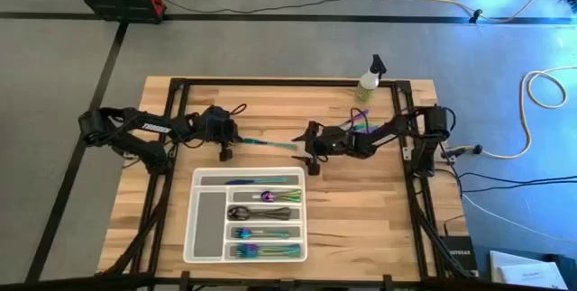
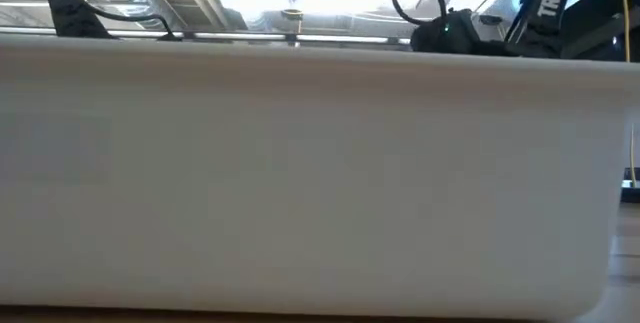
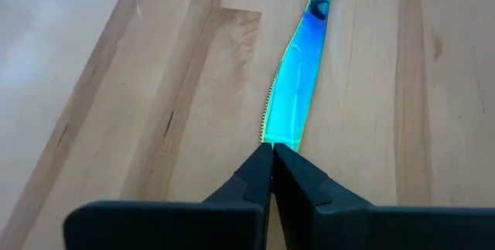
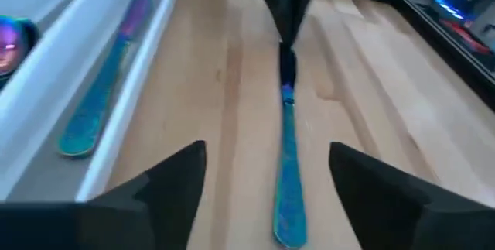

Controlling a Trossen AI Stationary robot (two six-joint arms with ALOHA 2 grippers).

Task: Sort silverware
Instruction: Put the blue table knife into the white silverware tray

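Note:
An iridescent blue-teal knife [image 1: 269, 140] lies along the wood between my two grippers, just beyond the far rim of the white tray [image 1: 206, 177]. My left gripper [image 1: 225, 145] is shut on the knife's left end. My right gripper [image 1: 311, 156] stands open at the knife's other end [image 4: 290, 231], its fingers on either side and apart from it. The tray's compartments hold more silverware [image 1: 261, 214]. A loose bunch of silverware [image 1: 362, 122] lies under my right arm. The tray wall [image 2: 320, 163] fills the low view. My left gripper pinches the knife's serrated blade end [image 3: 280, 135] between its two fingertips [image 3: 255, 169]. The fingers come about level from the table's left and lie along the knife. The knife stretches away toward my right gripper, low over the wood; whether its free end rests there cannot be told.
A small spray bottle [image 1: 370, 78] stands at the table's far edge, right of centre. Another blue knife [image 4: 100, 103] lies in the tray's far compartment, close beside the held one. A black frame [image 1: 270, 82] runs around the table. Bare wood lies right of the tray.

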